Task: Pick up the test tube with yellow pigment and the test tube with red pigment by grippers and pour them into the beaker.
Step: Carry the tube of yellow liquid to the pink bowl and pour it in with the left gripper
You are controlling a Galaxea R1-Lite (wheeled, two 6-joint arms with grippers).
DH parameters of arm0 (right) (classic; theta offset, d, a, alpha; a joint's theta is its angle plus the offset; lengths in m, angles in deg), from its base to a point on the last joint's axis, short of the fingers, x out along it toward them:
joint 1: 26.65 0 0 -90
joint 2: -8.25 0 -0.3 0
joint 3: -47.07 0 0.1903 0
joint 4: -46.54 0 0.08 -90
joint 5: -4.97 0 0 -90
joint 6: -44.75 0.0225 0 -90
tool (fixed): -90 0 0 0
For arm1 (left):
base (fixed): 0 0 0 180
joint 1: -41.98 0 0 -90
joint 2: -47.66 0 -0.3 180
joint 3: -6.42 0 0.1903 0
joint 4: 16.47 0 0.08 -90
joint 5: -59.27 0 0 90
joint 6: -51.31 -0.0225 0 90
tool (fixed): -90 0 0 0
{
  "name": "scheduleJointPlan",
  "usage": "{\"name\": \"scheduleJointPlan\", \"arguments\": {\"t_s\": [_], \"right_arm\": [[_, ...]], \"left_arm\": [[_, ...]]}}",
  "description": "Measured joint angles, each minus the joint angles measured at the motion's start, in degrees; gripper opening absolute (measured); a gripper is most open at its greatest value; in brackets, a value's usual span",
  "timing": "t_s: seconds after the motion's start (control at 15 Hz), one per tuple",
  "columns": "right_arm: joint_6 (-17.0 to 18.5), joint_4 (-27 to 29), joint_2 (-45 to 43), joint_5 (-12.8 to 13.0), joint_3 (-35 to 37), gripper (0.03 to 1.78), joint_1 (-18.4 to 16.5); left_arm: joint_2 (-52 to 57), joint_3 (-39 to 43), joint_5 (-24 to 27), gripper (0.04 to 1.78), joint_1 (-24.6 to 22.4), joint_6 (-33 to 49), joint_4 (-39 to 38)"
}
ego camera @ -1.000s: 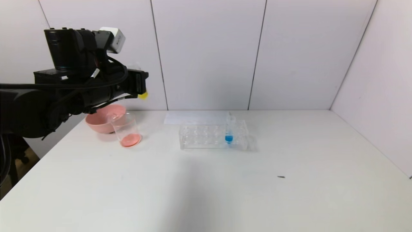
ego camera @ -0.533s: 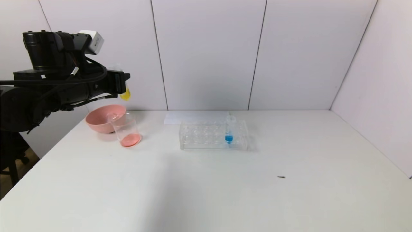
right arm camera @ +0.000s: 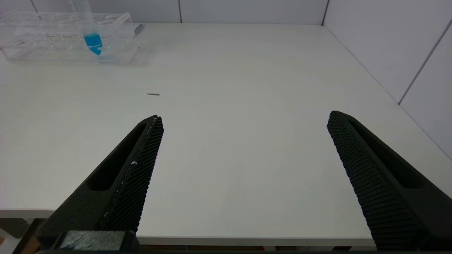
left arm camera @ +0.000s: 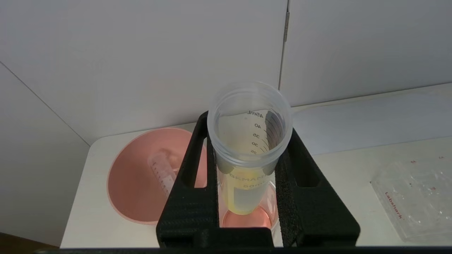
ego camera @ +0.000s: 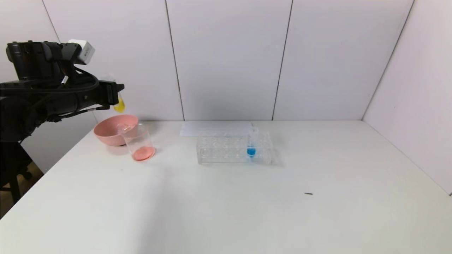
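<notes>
The slim clear plastic test tube with yellow pigment [left arm camera: 247, 155] hangs upright in the air, mouth up, its rounded tip pooled with pale yellow liquid, over the far left corner of the white table [ego camera: 226, 197]. The left gripper [left arm camera: 247, 197], a black two-fingered claw with textured pads, is clamped tight across the tube's middle, below the threaded rim. From where I stand the tube looks light and stiff but smooth-walled, so I'd judge it slippery; a hold around mid-body as here seems right, leaving the open mouth free for tipping. Thin plastic like that probably forgives a firm squeeze better than glass would.

Directly below the tube's tip, in the wrist view, sits the clear thin-walled beaker [ego camera: 138, 143] with a shallow layer of red-orange liquid on its bottom. It stands just beside the smooth pink round bowl [ego camera: 111, 129], touching or nearly so; I cannot tell which. An emptied clear graduated tube [left arm camera: 163, 173] lies slanted inside the bowl.

Further right stands a clear plastic tube rack [ego camera: 233, 148], holding one upright tube with a blue tip [ego camera: 251, 143]. Behind the rack lies a flat white sheet [ego camera: 212, 128].

The right gripper [right arm camera: 243, 169] hangs low near the table's front edge, well apart from everything, its ribbed black fingers [right arm camera: 141, 158] spread wide and holding nothing.
</notes>
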Motion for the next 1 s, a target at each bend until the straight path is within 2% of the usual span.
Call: {"name": "scheduleJointPlan", "arguments": {"t_s": [0.73, 1.0], "right_arm": [[0.0, 0.0, 0.0, 0.0, 0.0, 1.70, 0.0], [0.0, 0.0, 0.0, 0.0, 0.0, 1.70, 0.0]], "left_arm": [[-3.5, -0.4, 5.7, 0.47, -9.1, -2.6, 0.7], [-4.3, -0.3, 11.5, 0.47, -11.5, -3.4, 2.9]]}}
